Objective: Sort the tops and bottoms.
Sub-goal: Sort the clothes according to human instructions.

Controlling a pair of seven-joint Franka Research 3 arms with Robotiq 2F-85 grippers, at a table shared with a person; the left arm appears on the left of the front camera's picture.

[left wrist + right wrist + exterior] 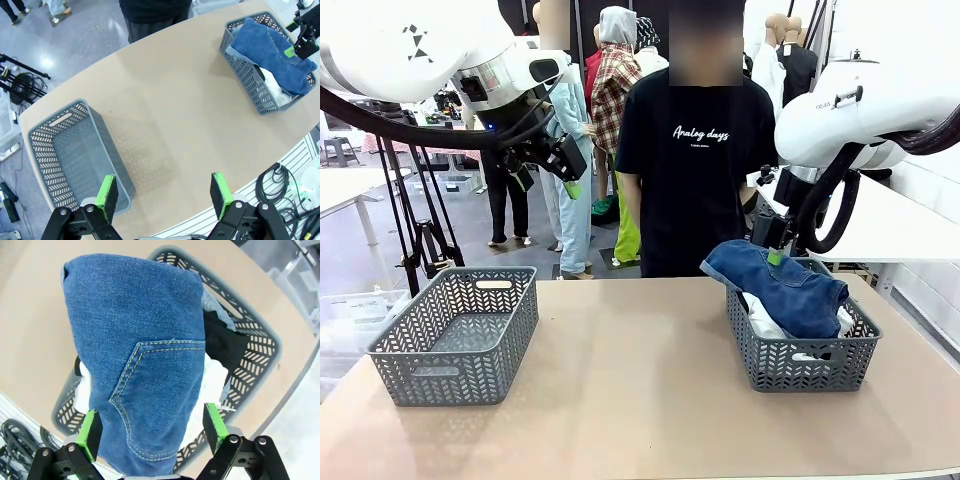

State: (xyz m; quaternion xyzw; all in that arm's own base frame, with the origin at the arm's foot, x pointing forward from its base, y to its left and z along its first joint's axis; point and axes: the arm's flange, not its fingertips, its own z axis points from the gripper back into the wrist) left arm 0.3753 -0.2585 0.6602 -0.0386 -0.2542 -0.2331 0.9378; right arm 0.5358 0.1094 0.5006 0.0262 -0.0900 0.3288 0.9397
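On the tan counter [640, 390], the right basket [803, 362] holds denim shorts [785, 288] hiding most of the white top [210, 382] and black top [222, 342]. The right gripper [152, 426] spreads wide above the shorts; the left gripper [164, 196] hangs wide over the left basket [458, 335].

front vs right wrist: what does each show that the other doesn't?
Front only: the empty grey basket on the robot's left, the left gripper open and raised, and the person across the table.
Right wrist only: black fabric tucked under the denim shorts, plus the pocket stitching up close.
Both: the shorts on top of the white garment in the full basket, and the open right gripper above them.
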